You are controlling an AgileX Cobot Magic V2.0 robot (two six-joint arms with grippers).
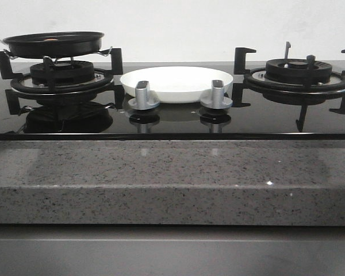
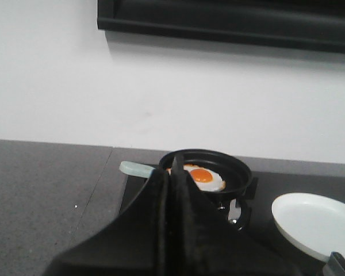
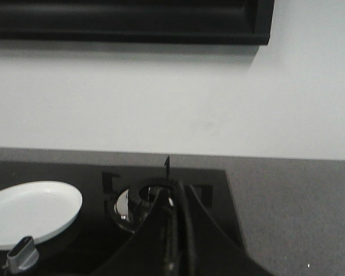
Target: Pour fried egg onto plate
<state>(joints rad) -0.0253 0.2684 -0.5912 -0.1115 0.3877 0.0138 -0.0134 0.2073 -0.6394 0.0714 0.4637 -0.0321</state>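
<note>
On the left burner (image 1: 62, 73): a small black frying pan (image 1: 53, 44), sitting level on the black grate, seen edge-on from the front. Inside the pan, a fried egg (image 2: 202, 177), lying flat, yolk up, only a sliver of orange showing over the rim in the front view. From the left wrist view: white spread a little wider across the pan than deep, orange yolk near the middle. A pale handle (image 2: 133, 168) jutting from the pan's rim, long axis running outward toward the robot's left, away from the plate.

Left gripper (image 2: 173, 190) in the foreground of its wrist view, well short of the pan, fingers pressed together with no gap, holding nothing.

At the centre of the glass cooktop (image 1: 172, 118): a white plate (image 1: 176, 82), upright and bare, between the two burners, just behind two silver knobs (image 1: 144, 95). Pan and plate apart, not touching.

Further right: the right burner (image 1: 297, 73) with a bare grate. Right gripper (image 3: 175, 198) low in its wrist view, near that burner, fingers shut together on nothing.
</note>
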